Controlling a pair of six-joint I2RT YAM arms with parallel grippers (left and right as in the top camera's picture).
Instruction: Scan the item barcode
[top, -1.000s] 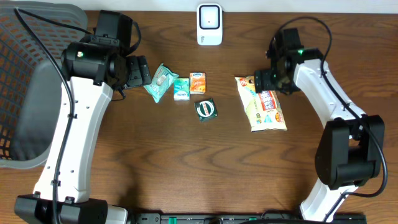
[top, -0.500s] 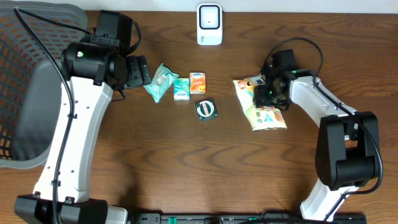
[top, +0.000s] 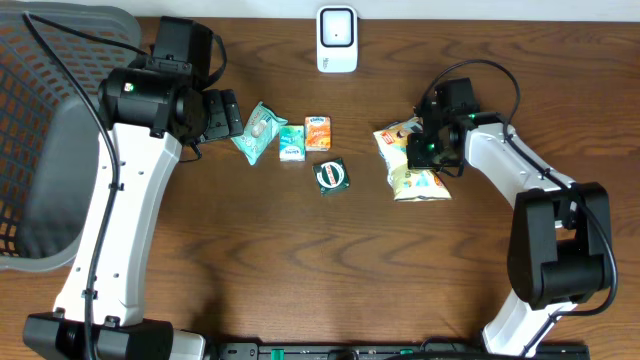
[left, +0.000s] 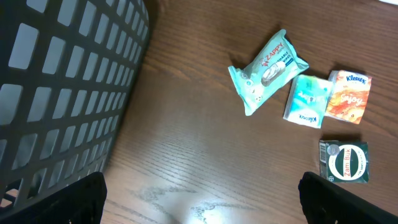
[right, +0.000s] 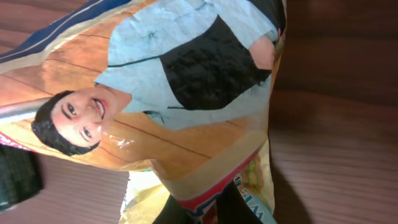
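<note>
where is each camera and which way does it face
overhead: above the table, looking straight down; left arm, right arm, basket, scanner, snack bag show.
left wrist: on the left arm, looking down at basket and wipes pack; open fingers at bottom corners.
right wrist: close against the snack bag; fingers shut on it at the bottom edge.
shared: overhead and left wrist both show the wipes pack; overhead and right wrist the snack bag.

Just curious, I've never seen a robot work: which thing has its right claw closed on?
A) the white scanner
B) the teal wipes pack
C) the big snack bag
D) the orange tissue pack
C: in the overhead view the right claw sits pinched shut on the snack bag, and the bag's wrinkled printed wrapper fills the right wrist view.
</note>
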